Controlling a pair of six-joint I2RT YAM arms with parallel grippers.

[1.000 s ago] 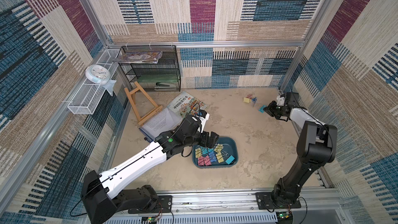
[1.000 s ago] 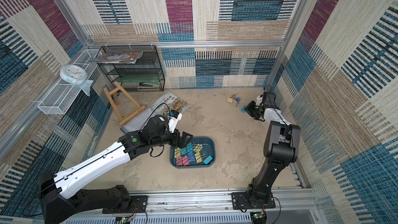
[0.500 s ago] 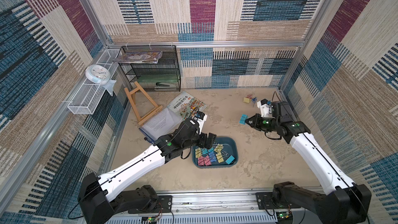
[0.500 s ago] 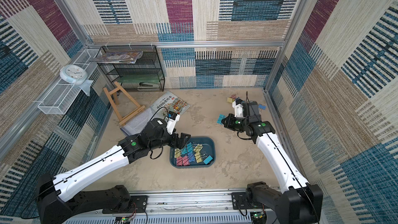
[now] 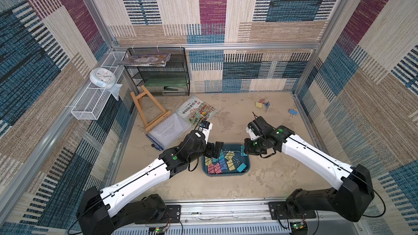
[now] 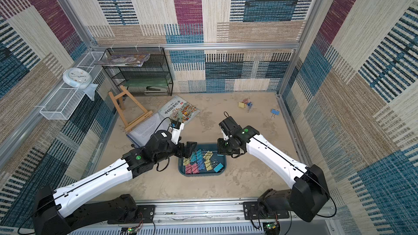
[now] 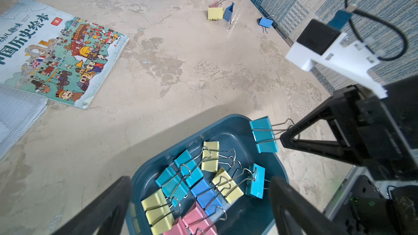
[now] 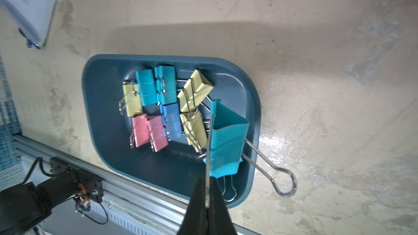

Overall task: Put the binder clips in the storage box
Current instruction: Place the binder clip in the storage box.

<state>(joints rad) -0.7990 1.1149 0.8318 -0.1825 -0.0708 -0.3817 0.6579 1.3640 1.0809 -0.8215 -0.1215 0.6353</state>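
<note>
Binder clips (image 8: 172,118) in yellow, teal, blue and pink lie heaped in the storage box (image 8: 108,132), which sits on the tabletop (image 5: 226,120) near its front middle. A second ago the right arm reached into the far right corner. Now it has swung back, and the right fingers (image 8: 203,218) are pinched tight on one wire handle of a teal clip (image 8: 228,139) hanging over the box's far right corner. The left fingers (image 7: 291,206) have scarcely shifted: they stay spread wide and hold nothing at the box's left edge.

The box is smooth, dark teal plastic, shallow, with rounded corners. Each clip is a folded, pastel-painted wedge with two thin silver wire loops. The held clip's free handle sticks out past the rim. The tabletop is mottled beige, like worn stone.

Three clips still lie together by the back wall, the yellow one (image 7: 214,13) and the blue one (image 7: 228,12) half covering a pink one. A lone blue clip (image 7: 265,21) lies beside the right wall.

In both top views the left wrist covers the box's left corner. The left wrist view cuts off both fingers and the box's near end. In the right wrist view the held clip hides another, except for its handles.
</note>
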